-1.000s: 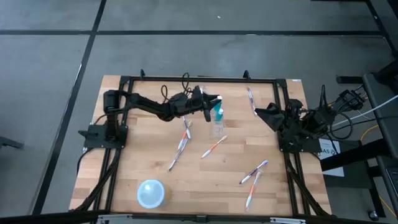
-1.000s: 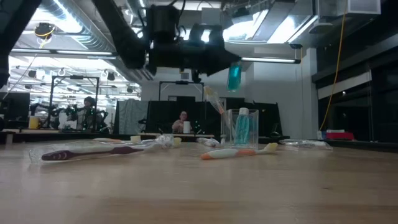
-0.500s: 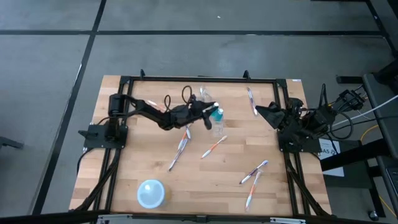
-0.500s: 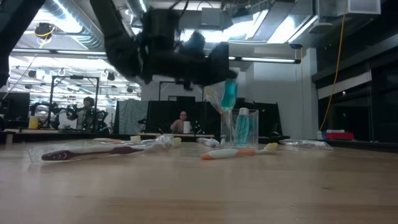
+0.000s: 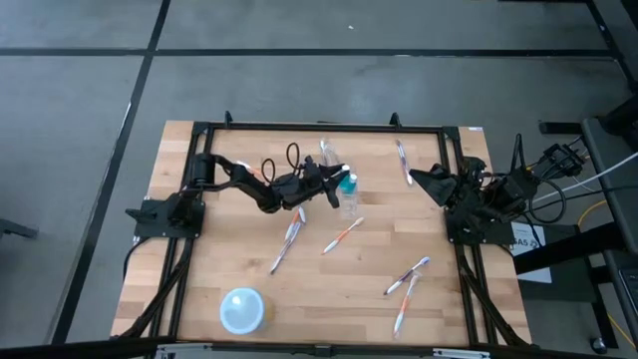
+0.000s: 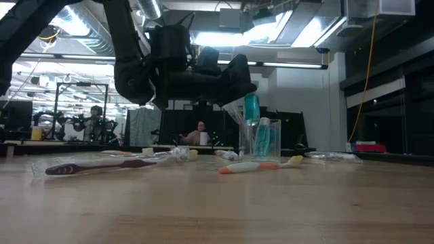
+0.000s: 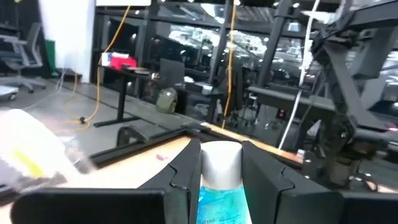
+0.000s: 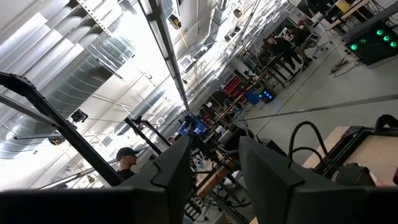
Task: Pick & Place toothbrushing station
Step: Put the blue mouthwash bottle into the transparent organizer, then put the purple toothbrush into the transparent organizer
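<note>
Near the wooden table's far edge, left gripper clamps one small teal tube beside one clear plastic cup; right gripper parked part open.

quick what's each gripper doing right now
Left gripper: shut on the teal tube, held above the clear cup.
Right gripper: part open, empty, parked at the table's right edge.

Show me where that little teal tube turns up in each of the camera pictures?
High view: the teal tube sits mid-table near the far edge, held in the left tool.
Low view: the tube hangs just right of centre, above the clear cup.
Left wrist view: the tube fills the bottom centre, white cap up, between the two dark fingers.
Right wrist view: not in it.
Shared landmark: the left tool holding it.
</note>
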